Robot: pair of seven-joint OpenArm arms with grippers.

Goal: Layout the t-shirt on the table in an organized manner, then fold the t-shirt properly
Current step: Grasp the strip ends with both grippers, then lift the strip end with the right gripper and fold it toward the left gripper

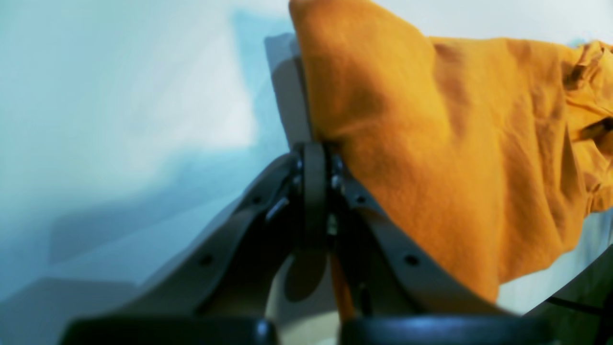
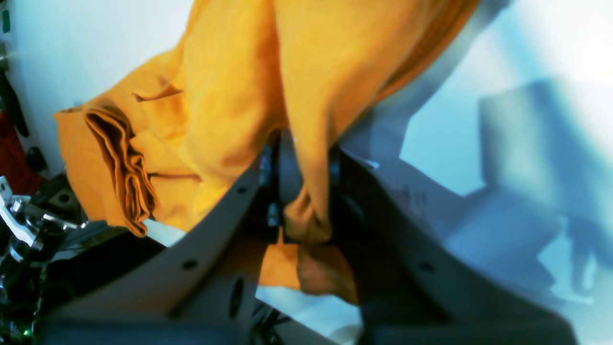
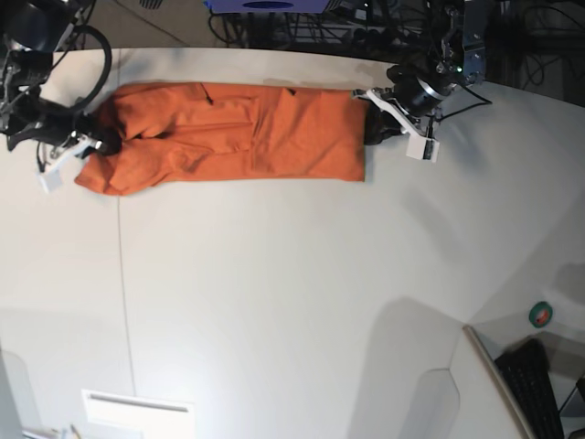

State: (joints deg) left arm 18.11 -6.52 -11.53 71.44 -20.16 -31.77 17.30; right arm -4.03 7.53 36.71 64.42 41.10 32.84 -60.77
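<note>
Two dark grippers hold the plain orange cloth t-shirt (image 3: 228, 137), which we see stretched in a long band across the far part of the large white smooth table (image 3: 292, 302). At the left of the base view, our right gripper (image 3: 99, 139) has its jaws pressed together on a bunched fold of the cloth (image 2: 306, 211), the fabric draping away above it. A thin dark seam line (image 3: 123, 293) runs down the tabletop below that end. At the right, our left gripper (image 3: 373, 126) is likewise clamped on the shirt's edge (image 1: 330, 143), with the cloth spreading off to one side.
</note>
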